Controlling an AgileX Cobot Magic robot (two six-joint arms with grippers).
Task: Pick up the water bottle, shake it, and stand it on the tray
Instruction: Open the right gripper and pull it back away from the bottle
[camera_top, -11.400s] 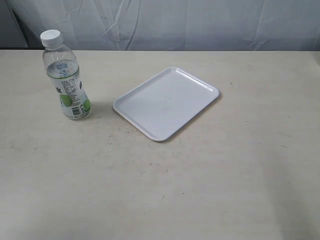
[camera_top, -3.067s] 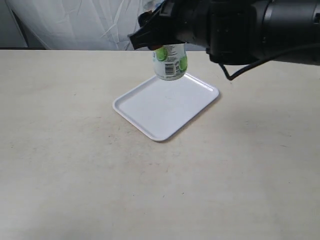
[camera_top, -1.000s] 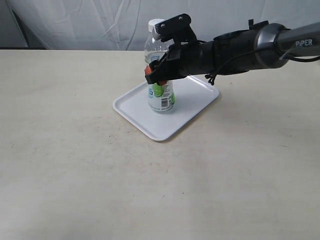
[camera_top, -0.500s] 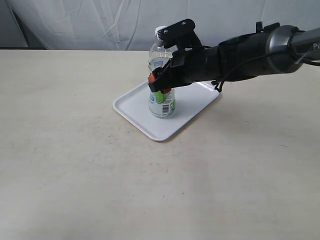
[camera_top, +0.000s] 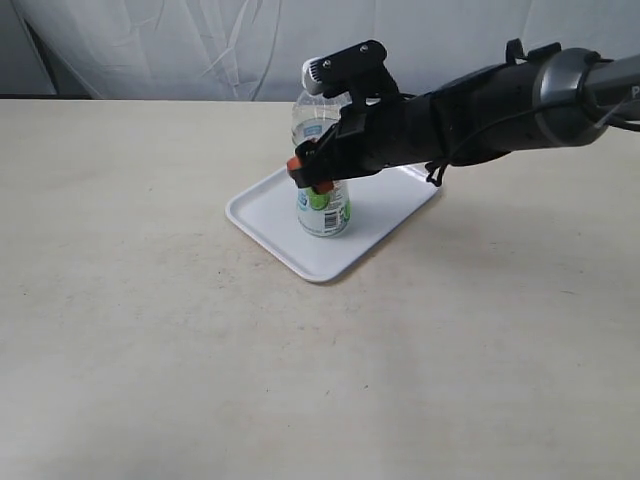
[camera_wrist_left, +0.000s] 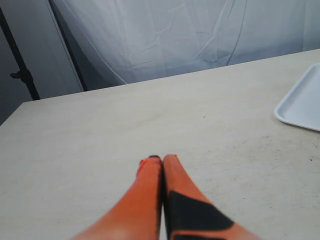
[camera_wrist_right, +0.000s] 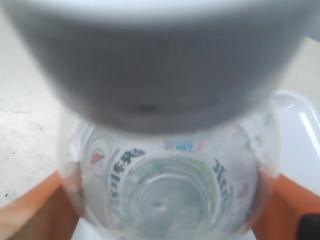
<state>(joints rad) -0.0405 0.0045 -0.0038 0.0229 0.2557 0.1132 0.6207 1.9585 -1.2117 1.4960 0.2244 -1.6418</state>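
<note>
A broad beige table is carrying a flat white rectangular plastic tray with a low rim. A small clear plastic water bottle with a white screw cap is standing upright on the tray. The right gripper is pinching the bottle's middle, its orange fingers pressing on both sides. The left gripper is hovering over bare table, its fingers pressed together.

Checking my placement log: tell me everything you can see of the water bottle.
The water bottle is small, clear plastic, with a white screw cap and a white label bearing green marks. It stands upright on the tray, and the orange fingers of the right gripper clasp its middle from both sides.
</note>
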